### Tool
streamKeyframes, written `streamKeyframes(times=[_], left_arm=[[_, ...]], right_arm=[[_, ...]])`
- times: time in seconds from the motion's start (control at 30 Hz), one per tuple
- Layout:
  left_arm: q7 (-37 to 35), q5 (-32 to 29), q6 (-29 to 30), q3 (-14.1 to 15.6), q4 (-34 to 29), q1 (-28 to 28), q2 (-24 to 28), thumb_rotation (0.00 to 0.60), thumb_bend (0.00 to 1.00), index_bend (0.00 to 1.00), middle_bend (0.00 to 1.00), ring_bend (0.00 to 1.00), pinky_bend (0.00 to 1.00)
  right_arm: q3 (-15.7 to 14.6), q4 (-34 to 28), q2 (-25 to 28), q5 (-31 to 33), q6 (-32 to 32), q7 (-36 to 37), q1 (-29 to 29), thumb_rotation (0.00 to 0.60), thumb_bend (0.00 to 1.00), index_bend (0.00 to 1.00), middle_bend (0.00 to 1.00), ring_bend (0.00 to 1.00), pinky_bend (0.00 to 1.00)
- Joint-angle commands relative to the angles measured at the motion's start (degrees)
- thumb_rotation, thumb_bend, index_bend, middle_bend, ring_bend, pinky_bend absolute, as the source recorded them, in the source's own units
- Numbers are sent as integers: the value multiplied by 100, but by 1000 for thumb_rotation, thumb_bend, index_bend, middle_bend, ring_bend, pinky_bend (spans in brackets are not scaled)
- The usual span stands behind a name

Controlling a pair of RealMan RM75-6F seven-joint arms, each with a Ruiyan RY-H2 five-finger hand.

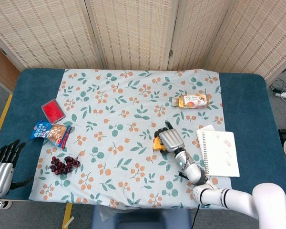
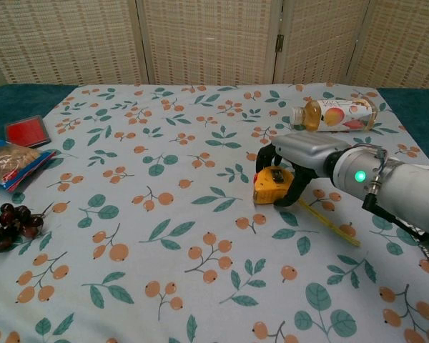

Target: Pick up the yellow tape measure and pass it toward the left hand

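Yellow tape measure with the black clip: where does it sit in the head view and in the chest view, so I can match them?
Head view: yellow tape measure lies just right of centre, half under the right hand.
Chest view: it sits right of centre, fingers curled over its top.
Shared landmark: the juice bottle lying on its side, beyond the tape.

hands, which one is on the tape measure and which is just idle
The right hand is the one: its fingers curl down around the yellow tape measure mid-cloth. The left hand hangs apart at the table's near-left edge, holding nothing.
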Motion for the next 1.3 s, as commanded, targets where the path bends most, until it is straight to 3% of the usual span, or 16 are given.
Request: streamKeyframes(times=[0.03, 0.23, 0.53, 0.8, 1.3], left_arm=[[-63, 88, -4, -63, -67, -88, -53, 600, 176, 18, 0, 0, 0], [-428, 180, -199, -355, -255, -481, -197, 600, 179, 54, 0, 28, 0], [-758, 129, -866, -905, -451, -1401, -657, 600, 183, 73, 19, 70, 0], [-646, -36, -1533, -1176, -668, -2174, -1135, 600, 192, 69, 27, 75, 0], [359, -534, -2071, -1362, -926, -2995, -1919, 600, 196, 61, 27, 75, 0]], right_arm=[[12, -26, -2, -11, 48, 41, -2, 600, 362, 495, 421, 324, 30], [142, -392, 142, -254, 349, 659, -167, 600, 383, 568, 483, 377, 31], [413, -856, 92, -955, 986, 2841, -633, 600, 383, 585, 505, 390, 32], [582, -491, -523, -1456, 1315, 4401, -639, 600, 383, 586, 488, 386, 50], [576, 421, -1659, -2125, 2015, 5585, -462, 600, 383, 586, 473, 392, 80]])
